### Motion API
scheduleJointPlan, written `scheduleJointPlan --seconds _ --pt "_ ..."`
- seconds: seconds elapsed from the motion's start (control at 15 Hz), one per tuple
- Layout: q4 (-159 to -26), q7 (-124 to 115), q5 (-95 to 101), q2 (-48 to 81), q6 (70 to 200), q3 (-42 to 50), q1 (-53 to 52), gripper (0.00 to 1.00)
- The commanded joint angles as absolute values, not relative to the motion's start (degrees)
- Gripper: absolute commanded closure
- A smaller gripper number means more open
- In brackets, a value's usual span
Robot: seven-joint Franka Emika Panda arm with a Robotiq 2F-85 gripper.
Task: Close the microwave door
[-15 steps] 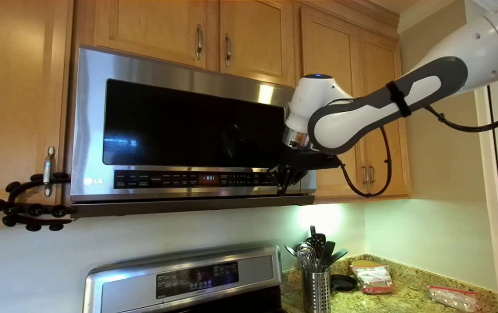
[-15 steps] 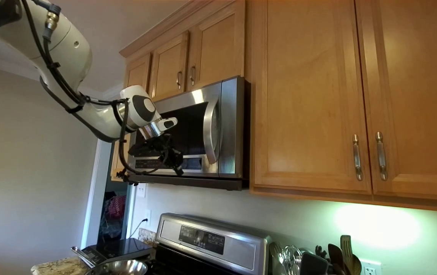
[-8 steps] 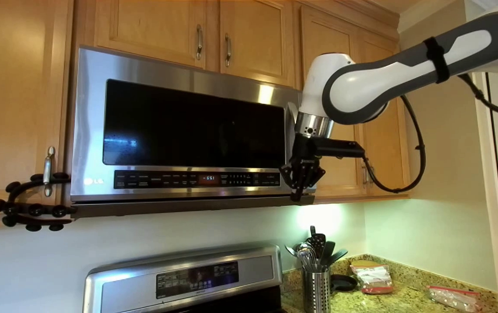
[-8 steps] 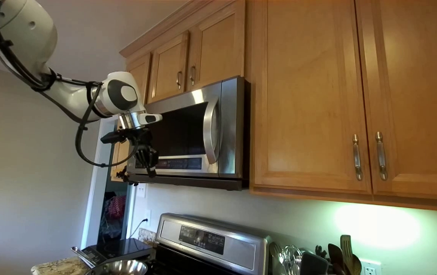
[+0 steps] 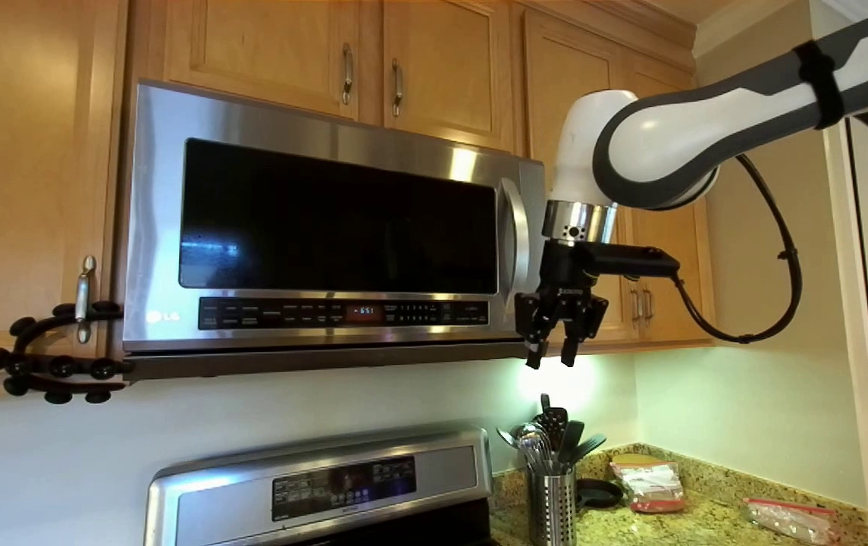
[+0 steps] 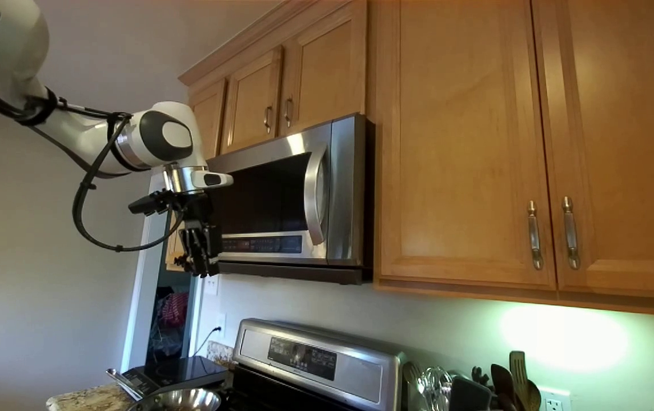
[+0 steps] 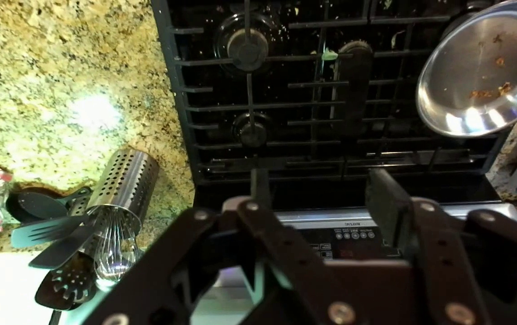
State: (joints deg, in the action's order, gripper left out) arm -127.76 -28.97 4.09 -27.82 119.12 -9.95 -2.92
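Note:
The microwave door point(image 5: 327, 216), steel-framed with dark glass, lies flush with the front of the microwave point(image 6: 346, 188) as far as both exterior views show. Its curved steel handle point(image 6: 313, 197) runs down one edge of the door. Beside the door's lower handle-side corner in an exterior view hangs my gripper point(image 5: 551, 362), fingers pointing down. Between its two spread fingertips point(image 7: 384, 198) there is a gap, and nothing is held. It appears apart from the door. The wrist view looks down on the stove, with the door out of its sight.
Wooden cabinets point(image 5: 441, 68) surround the microwave. Below is the stove point(image 7: 308, 99) with a steel pan point(image 7: 488, 67) on it. A perforated utensil holder point(image 7: 125, 180) stands on the granite counter point(image 7: 59, 90). A black flexible tripod point(image 5: 62, 368) hangs by a cabinet handle.
My gripper has drawn back from the front of the microwave, rightward in an exterior view, uncovering the handle there. Its fingers have gone from together to spread. The door looks unmoved.

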Motion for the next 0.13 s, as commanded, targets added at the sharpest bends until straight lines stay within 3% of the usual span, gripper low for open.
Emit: scheduleJointPlan --seconds 0.0,0.07 --pt "-128.17 -28.55 3.6 -28.24 118.57 -10.7 -1.96 0.34" --pt "-128.62 -28.54 3.6 -28.52 118.32 -10.7 -1.92 0.29"
